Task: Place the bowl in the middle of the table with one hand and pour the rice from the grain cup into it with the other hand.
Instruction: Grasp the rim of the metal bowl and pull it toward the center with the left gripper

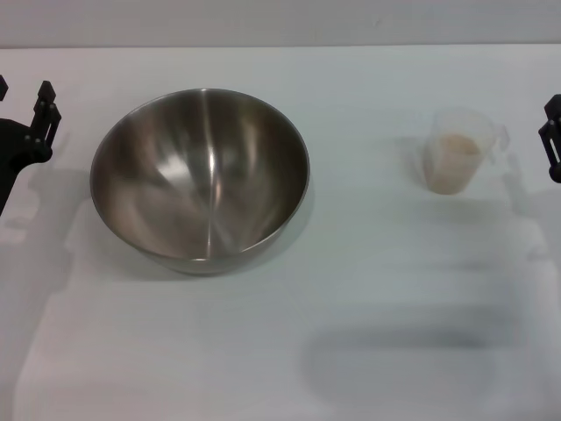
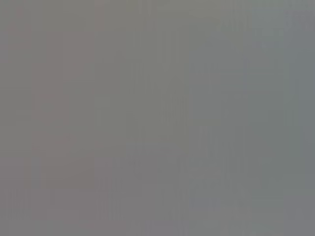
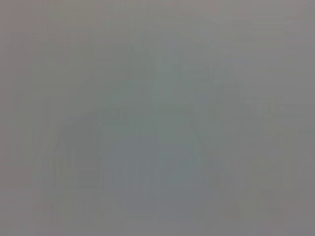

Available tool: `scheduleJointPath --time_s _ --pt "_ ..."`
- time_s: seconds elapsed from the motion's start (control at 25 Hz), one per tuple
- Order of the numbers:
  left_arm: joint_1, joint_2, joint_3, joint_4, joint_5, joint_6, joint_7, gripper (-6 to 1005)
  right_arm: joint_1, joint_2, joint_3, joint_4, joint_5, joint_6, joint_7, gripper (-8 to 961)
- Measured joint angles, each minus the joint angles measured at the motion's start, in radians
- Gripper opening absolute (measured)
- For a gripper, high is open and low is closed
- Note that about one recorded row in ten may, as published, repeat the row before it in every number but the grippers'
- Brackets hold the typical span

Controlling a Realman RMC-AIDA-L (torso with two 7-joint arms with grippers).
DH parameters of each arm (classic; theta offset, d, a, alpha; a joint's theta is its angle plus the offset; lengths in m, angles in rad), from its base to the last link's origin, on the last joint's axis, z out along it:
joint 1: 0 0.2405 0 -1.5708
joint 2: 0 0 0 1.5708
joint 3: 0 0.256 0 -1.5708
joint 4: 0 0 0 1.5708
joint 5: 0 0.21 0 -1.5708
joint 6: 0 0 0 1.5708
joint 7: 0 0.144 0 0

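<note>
The steel bowl (image 1: 200, 180) stands upright and empty on the white table (image 1: 368, 298), left of the middle. To the right stands the translucent grain cup (image 1: 458, 149), upright, its handle turned to the right, with pale rice (image 1: 450, 161) inside. My left gripper (image 1: 24, 95) is at the left edge of the head view, open, a short way left of the bowl's rim and not touching it. At the right edge sits my right gripper (image 1: 552, 136), just right of the cup's handle and mostly cut off. Both wrist views show only flat grey.
The table's far edge meets a pale wall at the back. Bare tabletop lies between the bowl and the cup and across the front.
</note>
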Motion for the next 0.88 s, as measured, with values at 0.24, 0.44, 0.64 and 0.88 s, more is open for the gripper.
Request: scheduleJointPath --time_s 0.24,0.44,0.64,0.88 --pt "-0.005 -0.002 0.008 0.011 0.0 -0.007 0.0 571 0.014 0.0 -0.004 -0.002 -0.001 0.002 0.0 638" --pt "0.0 0.0 0.009 0.011 0.0 -0.001 0.0 571 0.029 -0.002 -0.043 -0.006 -0.006 -0.003 0.0 638" --pt "0.0 0.002 0.005 0.01 0.0 0.0 0.007 572 0.041 -0.002 -0.05 -0.007 -0.006 -0.005 0.0 638" --pt "-0.005 0.003 -0.001 0.01 0.0 -0.002 0.011 571 0.046 -0.002 -0.046 -0.009 0.002 0.0 0.0 638"
